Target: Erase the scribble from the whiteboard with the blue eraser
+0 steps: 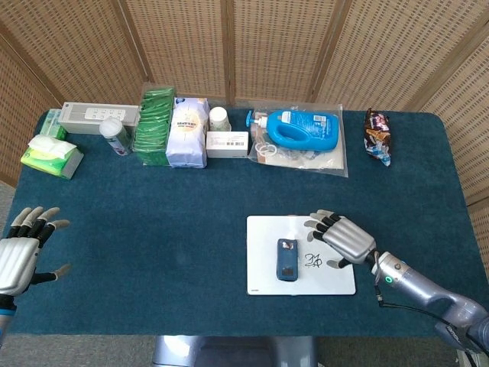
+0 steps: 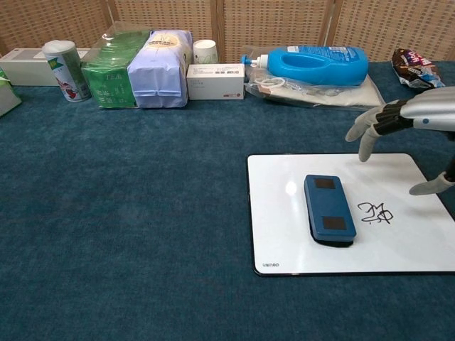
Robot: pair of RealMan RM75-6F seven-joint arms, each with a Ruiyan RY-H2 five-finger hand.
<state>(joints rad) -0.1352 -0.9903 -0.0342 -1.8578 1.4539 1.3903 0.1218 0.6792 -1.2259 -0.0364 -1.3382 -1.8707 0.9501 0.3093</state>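
Note:
A white whiteboard [image 1: 261, 229] [image 2: 284, 234] lies flat on the blue cloth at the front right. On it rests the blue eraser [image 1: 287, 260] [image 2: 329, 209], lengthwise, with a small black scribble [image 1: 313, 260] [image 2: 375, 212] just to its right. My right hand [image 1: 342, 238] [image 2: 405, 121] hovers above the board's right half, fingers spread and empty, over the scribble and right of the eraser. My left hand [image 1: 21, 248] is open at the table's front left corner, far from the board.
Along the back stand a grey box [image 1: 98, 116], a can [image 1: 115, 136], green and white packets [image 1: 172, 130], a small carton [image 1: 227, 143] and a blue bottle on a plastic bag [image 1: 304, 130]. Tissues [image 1: 50, 155] sit far left, a snack bag [image 1: 377, 134] far right.

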